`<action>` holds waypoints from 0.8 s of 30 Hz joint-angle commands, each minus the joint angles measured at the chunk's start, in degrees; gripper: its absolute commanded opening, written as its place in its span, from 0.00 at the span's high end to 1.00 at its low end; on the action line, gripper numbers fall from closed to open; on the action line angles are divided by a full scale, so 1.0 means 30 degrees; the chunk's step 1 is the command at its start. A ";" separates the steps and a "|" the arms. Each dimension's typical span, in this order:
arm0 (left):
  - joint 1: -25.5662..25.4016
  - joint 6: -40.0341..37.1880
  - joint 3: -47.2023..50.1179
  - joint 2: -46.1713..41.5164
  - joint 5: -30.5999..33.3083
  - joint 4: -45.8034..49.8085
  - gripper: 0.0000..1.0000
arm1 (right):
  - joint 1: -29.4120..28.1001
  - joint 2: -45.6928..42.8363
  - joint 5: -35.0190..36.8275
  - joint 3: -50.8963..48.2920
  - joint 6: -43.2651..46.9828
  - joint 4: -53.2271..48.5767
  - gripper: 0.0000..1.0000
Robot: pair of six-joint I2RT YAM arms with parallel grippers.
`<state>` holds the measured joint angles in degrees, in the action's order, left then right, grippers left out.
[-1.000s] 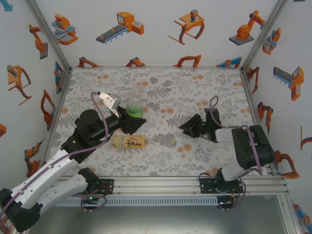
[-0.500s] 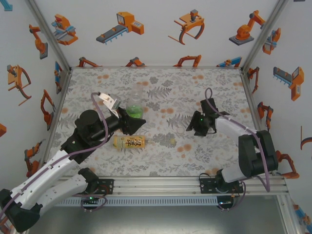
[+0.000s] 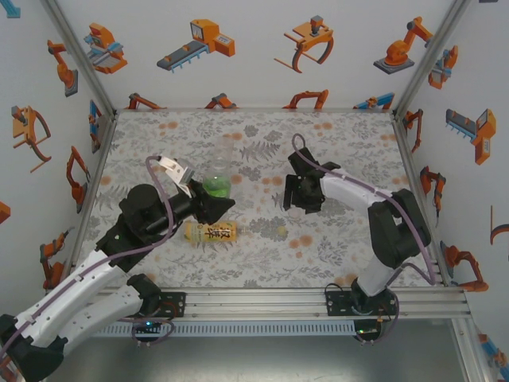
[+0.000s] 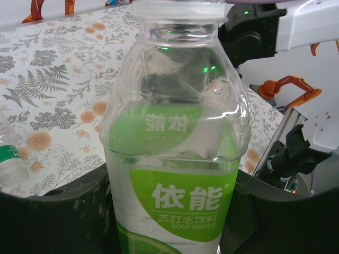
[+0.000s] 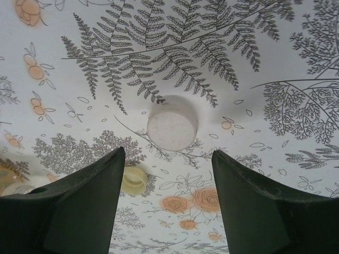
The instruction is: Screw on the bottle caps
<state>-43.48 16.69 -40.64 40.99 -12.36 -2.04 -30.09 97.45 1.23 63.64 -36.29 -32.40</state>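
My left gripper [image 3: 215, 197] is shut on the clear bottle with the green label [image 3: 216, 183], which stands upright. In the left wrist view this bottle [image 4: 177, 159] sits between the dark fingers [image 4: 53, 222]. An amber bottle with a yellow label [image 3: 213, 231] lies on its side just in front. My right gripper [image 3: 296, 204] hangs over the middle of the table, open and empty [image 5: 167, 154]. A white bottle cap [image 5: 172, 129] lies flat on the table just beyond its fingertips, shown too in the top view [image 3: 296, 213]. A pale yellow cap [image 5: 133, 180] lies by the left finger.
Another clear bottle [image 3: 225, 151] with a green label shows at the left edge of the left wrist view. The table has a floral cloth [image 3: 350, 143] and is closed in by white walls with robot pictures on three sides. A metal rail [image 3: 262, 302] runs along the near edge.
My right arm has swung left and farther in, to above the white cap, and its jaws have widened. The left arm with its bottle has barely shifted.
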 commanded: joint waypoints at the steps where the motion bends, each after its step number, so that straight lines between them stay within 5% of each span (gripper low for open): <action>1: -0.0065 -0.0452 0.0255 -0.0502 0.0276 -0.0053 1.00 | -0.0188 0.0696 0.0844 0.0844 0.0158 -0.0807 0.38; 24: -0.0019 -0.0647 0.0218 -0.0304 0.0230 -0.0097 1.00 | -0.0591 0.2728 0.1330 0.1685 0.0787 -0.0938 0.48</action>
<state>-43.46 15.86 -40.32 40.47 -11.55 -1.61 -31.38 104.73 3.22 67.16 -34.74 -33.30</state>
